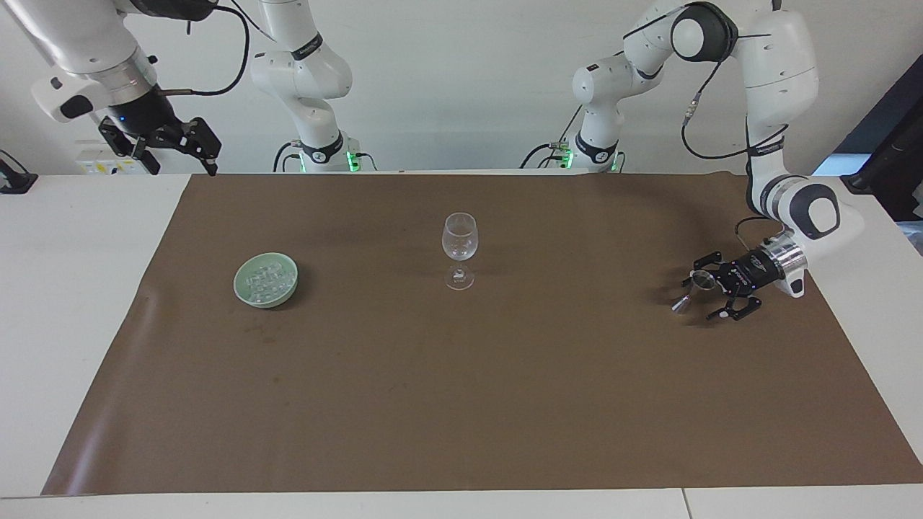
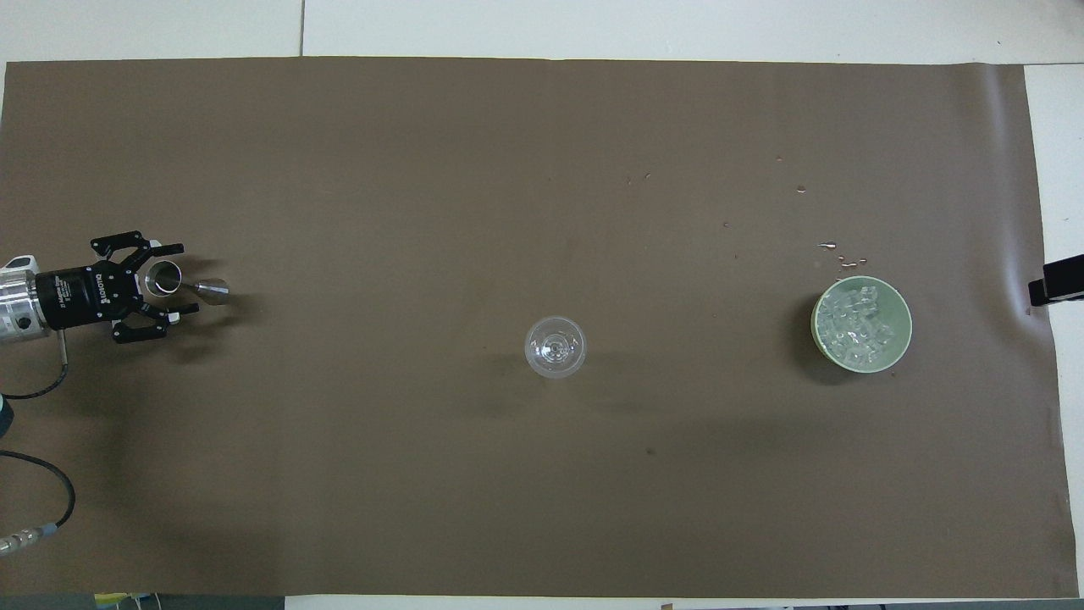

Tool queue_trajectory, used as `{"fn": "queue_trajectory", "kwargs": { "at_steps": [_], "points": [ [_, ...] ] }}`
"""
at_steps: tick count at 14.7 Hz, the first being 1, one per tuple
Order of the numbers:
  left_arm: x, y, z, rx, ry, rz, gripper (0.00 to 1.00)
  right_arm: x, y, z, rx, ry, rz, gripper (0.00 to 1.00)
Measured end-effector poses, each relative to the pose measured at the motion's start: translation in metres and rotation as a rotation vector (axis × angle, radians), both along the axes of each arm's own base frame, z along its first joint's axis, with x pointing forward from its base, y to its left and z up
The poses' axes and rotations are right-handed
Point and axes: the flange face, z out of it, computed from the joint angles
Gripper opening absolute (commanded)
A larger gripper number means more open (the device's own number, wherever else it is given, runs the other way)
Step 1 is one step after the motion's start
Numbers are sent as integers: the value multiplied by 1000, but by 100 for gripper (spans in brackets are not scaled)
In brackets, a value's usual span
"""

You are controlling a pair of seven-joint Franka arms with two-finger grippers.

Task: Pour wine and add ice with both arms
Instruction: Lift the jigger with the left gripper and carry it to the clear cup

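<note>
A clear stemmed wine glass (image 1: 459, 238) (image 2: 555, 346) stands empty at the middle of the brown mat. A pale green bowl (image 1: 267, 303) (image 2: 908, 327) sits toward the right arm's end and holds the ice (image 1: 265, 277) (image 2: 857, 326). A small steel measuring cup (image 1: 701, 281) (image 2: 163, 278) is at the left arm's end. My left gripper (image 1: 709, 294) (image 2: 179, 280) is low and open, with one finger on each side of the cup's upper part. My right gripper (image 1: 184, 160) is open and empty, raised over the table's corner at its own end, where it waits.
The brown mat (image 1: 461, 396) covers most of the white table (image 1: 79, 288). A few small wet drops or ice bits (image 2: 838, 251) lie on the mat just farther from the robots than the bowl. A black cable (image 2: 38, 508) hangs by the left arm.
</note>
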Motion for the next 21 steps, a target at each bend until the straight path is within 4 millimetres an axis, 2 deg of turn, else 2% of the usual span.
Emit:
{"fn": "queue_trajectory", "kwargs": {
  "at_steps": [1, 3, 5, 6, 8, 16, 19, 21],
  "points": [
    [0, -1, 0, 0, 0, -1, 66, 0, 0, 0, 0, 0, 0, 100],
    [1, -2, 0, 0, -1, -3, 61, 0, 0, 0, 0, 0, 0, 100],
    [1, -4, 1, -1, -2, -6, 47, 0, 0, 0, 0, 0, 0, 100],
    [2, -4, 1, -1, -2, -6, 35, 0, 0, 0, 0, 0, 0, 100],
    [1, -5, 1, -1, -2, -6, 1, 0, 0, 0, 0, 0, 0, 100],
    [-3, -11, 11, -43, -7, -31, 0, 0, 0, 0, 0, 0, 0, 100],
    [-5, -28, 40, -108, -35, -100, 0, 0, 0, 0, 0, 0, 0, 100],
    [-8, -51, 62, -117, -58, -143, 0, 0, 0, 0, 0, 0, 0, 100]
  ]
}}
